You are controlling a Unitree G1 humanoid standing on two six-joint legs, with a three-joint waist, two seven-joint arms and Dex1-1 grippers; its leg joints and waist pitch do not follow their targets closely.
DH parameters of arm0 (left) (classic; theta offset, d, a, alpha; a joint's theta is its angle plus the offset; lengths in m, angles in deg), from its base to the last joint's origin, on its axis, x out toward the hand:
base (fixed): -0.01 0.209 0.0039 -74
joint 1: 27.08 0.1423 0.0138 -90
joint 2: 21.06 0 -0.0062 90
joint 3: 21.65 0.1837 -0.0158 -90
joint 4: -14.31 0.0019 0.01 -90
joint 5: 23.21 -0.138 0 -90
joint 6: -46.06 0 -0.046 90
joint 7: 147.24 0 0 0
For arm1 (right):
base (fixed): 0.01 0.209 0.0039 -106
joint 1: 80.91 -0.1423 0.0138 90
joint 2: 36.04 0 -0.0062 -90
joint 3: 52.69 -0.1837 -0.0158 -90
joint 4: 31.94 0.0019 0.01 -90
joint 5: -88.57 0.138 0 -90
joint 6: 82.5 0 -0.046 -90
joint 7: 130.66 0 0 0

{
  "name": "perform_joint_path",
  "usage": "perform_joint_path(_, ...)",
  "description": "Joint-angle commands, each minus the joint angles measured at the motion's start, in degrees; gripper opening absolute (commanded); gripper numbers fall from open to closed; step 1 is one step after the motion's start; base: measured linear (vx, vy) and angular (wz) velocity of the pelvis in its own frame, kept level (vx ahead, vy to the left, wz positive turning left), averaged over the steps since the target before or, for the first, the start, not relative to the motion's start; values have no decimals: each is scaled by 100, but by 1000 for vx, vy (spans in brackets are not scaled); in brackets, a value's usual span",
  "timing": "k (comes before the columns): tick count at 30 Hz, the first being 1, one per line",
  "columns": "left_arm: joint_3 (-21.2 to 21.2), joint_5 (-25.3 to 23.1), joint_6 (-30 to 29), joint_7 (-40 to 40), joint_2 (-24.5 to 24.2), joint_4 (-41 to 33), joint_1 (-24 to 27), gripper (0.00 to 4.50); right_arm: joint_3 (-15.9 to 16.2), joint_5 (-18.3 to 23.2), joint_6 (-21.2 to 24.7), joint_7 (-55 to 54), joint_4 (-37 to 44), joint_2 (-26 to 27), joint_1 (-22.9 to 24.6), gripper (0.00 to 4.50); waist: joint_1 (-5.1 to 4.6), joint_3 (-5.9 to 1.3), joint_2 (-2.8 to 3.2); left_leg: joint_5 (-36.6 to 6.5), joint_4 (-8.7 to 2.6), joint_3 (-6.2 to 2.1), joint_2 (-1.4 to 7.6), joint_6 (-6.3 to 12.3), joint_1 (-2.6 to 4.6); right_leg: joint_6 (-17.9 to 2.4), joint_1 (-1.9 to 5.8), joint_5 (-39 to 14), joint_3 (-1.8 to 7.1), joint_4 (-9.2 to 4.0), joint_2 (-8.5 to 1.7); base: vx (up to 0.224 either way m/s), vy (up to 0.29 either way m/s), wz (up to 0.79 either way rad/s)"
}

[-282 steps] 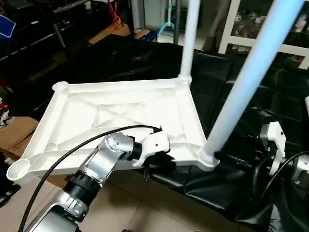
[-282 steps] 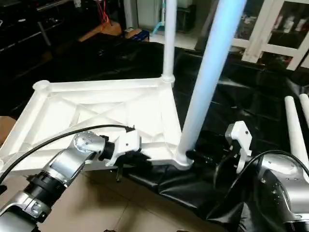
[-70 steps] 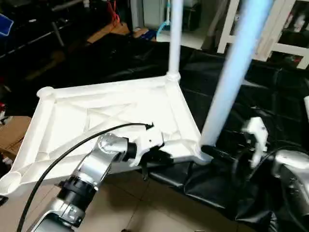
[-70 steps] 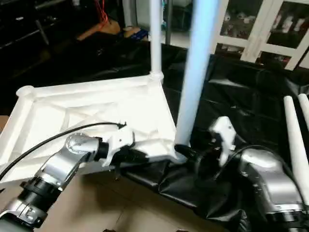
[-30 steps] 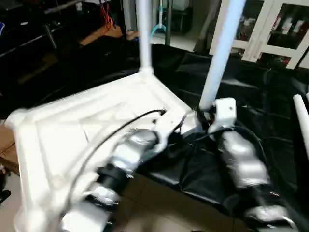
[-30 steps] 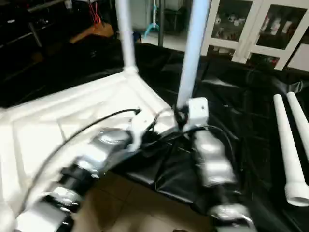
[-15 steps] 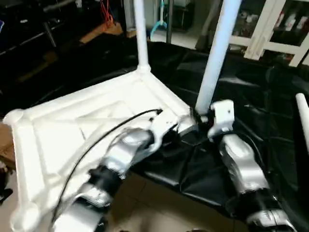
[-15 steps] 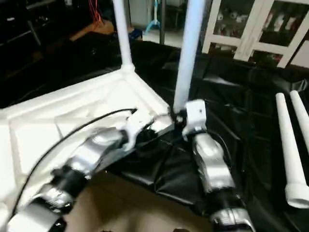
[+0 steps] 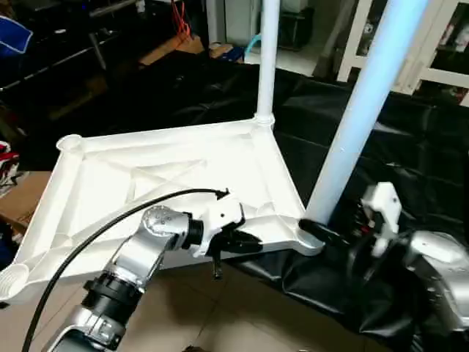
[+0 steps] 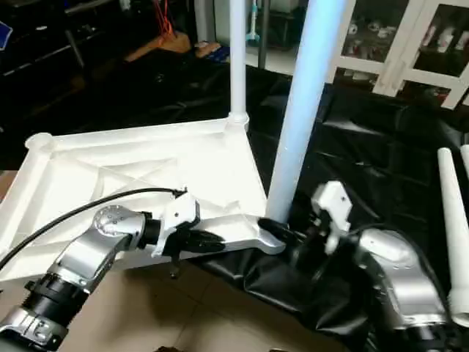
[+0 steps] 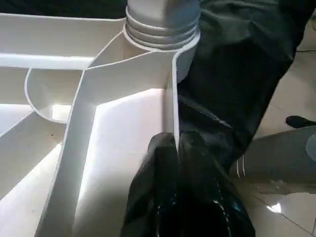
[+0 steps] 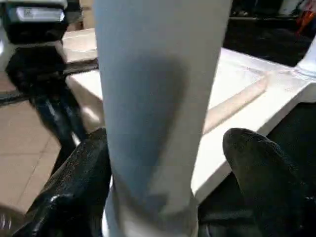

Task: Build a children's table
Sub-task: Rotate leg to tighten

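One tabletop (image 9: 168, 183), upside down, ribbed underside up, lying partly on black sheeting (image 10: 381, 161) with its near edge hanging over the tile floor (image 9: 220, 315). Four corner sockets: two filled, two empty. Near-right socket holds one upright leg (image 9: 359, 110); far-right socket holds the second upright leg (image 9: 267, 59). Far-left socket (image 9: 69, 141) and near-left socket (image 9: 13, 279) are empty. Two more loose legs (image 10: 454, 220) lie on the sheeting off to the right, well apart from the top. White glass-door cabinet (image 10: 410, 44) stands behind. Left gripper (image 11: 177, 148) is pinched onto the tabletop's near rim, one finger each side of the thin wall, near the filled corner. Right gripper (image 12: 163, 173) straddles the base of the near-right leg; one finger (image 12: 261, 168) stands visibly off it, contact on the other side can't be told.
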Motion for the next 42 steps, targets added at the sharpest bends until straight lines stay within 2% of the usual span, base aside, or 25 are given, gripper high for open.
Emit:
perform_joint_path(1,-47,471,218,-118,147,-230,-127,0,-90,3,-105,3,4,11,-7,370,-18,-335,-146,-1209,-520,-346,585,377,185,-1158,186,-1343,278,-408,-434,0,0,0)
perform_joint_path(4,-29,486,200,-169,134,-261,-138,0,-89,74,-24,126,-3,15,-3,370,-12,-355,-141,-1008,-499,-353,577,481,168,-1162,200,-1161,269,-383,-433,0,0,0)
perform_joint_path(5,-20,487,178,-216,123,-280,-141,0,-55,141,100,267,19,-9,8,344,-6,-355,-139,-958,-496,-354,579,510,165,-1171,199,-1103,269,-377,-431,0,0,0)
perform_joint_path(7,-29,469,167,-270,127,-287,-142,0,-42,199,175,352,10,-17,-3,330,22,-366,-121,-822,-483,-351,582,621,171,-1219,199,-930,260,-354,-422,0,0,0)
perform_joint_path(9,-31,460,159,-301,131,-295,-141,0,-21,256,236,420,-10,-26,-26,301,39,-373,-130,-755,-470,-346,582,664,172,-1243,199,-821,257,-341,-418,0,0,0)
perform_joint_path(13,-3,444,155,-338,116,-298,-143,0,-8,292,336,520,-67,-42,-86,282,48,-356,-135,-879,-485,-348,586,621,170,-1236,196,-1010,250,-358,-416,0,0,0)
perform_joint_path(16,1,436,148,-346,113,-304,-142,0,-26,303,446,586,-83,-63,-104,247,46,-352,-136,-967,-493,-350,584,545,173,-1204,194,-1146,253,-374,-420,0,0,0)
perform_joint_path(21,14,374,167,-339,86,-277,-139,0,-100,320,553,600,-141,-52,-105,206,54,-366,-141,-834,-482,-349,584,557,171,-1202,198,-1029,254,-355,-423,0,0,0)
perform_joint_path(22,26,325,188,-312,72,-236,-147,0,-103,282,540,521,-180,-4,-112,200,53,-370,-134,-807,-482,-351,585,567,169,-1207,199,-998,251,-350,-422,0,0,0)
perform_joint_path(24,179,-185,370,115,30,141,-270,0,-38,-81,451,-115,-400,328,-186,196,28,-369,-127,-804,-478,-348,571,559,162,-1196,173,-997,248,-354,-403,0,0,0)
perform_joint_path(26,289,-548,477,517,63,448,-407,0,48,-418,359,-651,-608,559,-280,193,10,-364,-133,-932,-483,-352,559,462,176,-1157,167,-1175,246,-388,-410,0,0,0)
perform_joint_path(28,335,-902,307,1206,271,849,-645,0,144,-987,285,-1734,-978,998,-496,191,-46,-326,-131,-1295,-528,-363,555,157,198,-1067,141,-1684,241,-440,-396,0,0,0)
perform_joint_path(29,317,-917,244,1330,345,910,-691,0,148,-1052,328,-1952,-1042,1103,-544,191,-62,-315,-127,-1409,-531,-366,549,62,208,-1043,131,-1835,244,-450,-400,0,0,0)
perform_joint_path(31,188,-934,-156,1969,747,1154,-905,0,118,-1330,487,-3049,-1354,1600,-792,190,-155,-290,-125,-1957,-571,-407,549,-245,245,-937,117,-2365,242,-495,-408,0,0,0)
perform_joint_path(32,-1,-946,-605,2795,1220,1431,-1128,0,68,-1580,578,-4182,-1703,2101,-1087,190,-190,-279,-117,-2090,-576,-401,546,-322,265,-939,73,-2437,253,-504,-407,0,0,0)
perform_joint_path(33,-87,-936,-747,3124,1409,1558,-1218,0,44,-1686,591,-4588,-1846,2296,-1205,189,-265,-281,-101,-2357,-586,-423,531,-536,310,-945,54,-2486,233,-499,-374,0,0,0)
perform_joint_path(34,-199,-865,-853,3429,1662,1720,-1342,0,41,-1748,538,-4998,-2102,2573,-1426,189,-305,-302,-79,-2516,-590,-454,512,-614,309,-907,66,-2486,226,-505,-397,0,0,0)
perform_joint_path(35,-267,-817,-857,3568,1804,1843,-1421,0,35,-1787,472,-5191,-2272,2737,-1564,189,-336,-303,-97,-2570,-594,-455,510,-606,315,-888,70,-2448,218,-530,-391,0,0,0)
perform_joint_path(36,-324,-798,-813,3715,1915,1949,-1492,0,49,-1827,422,-5315,-2418,2860,-1685,189,-364,-306,-68,-2587,-595,-461,497,-547,288,-876,99,-2327,211,-546,-402,0,0,0)
perform_joint_path(38,-433,-815,-631,4046,2118,2175,-1663,0,209,-2051,245,-5491,-2731,3092,-1997,189,-392,-333,-78,-2424,-607,-455,497,-434,248,-903,134,-1934,199,-542,-394,0,0,0)
perform_joint_path(40,-449,-823,-606,4086,2138,2202,-1686,0,228,-2072,232,-5495,-2769,3125,-2038,189,-384,-350,-94,-2106,-582,-409,490,-195,222,-1010,162,-1484,218,-524,-410,0,0,0)
perform_joint_path(42,-478,-848,-589,4068,2099,2190,-1677,0,184,-2063,163,-5492,-2785,3144,-2036,188,-364,-359,-115,-1857,-559,-393,496,-4,197,-1047,193,-1436,228,-518,-439,0,0,0)
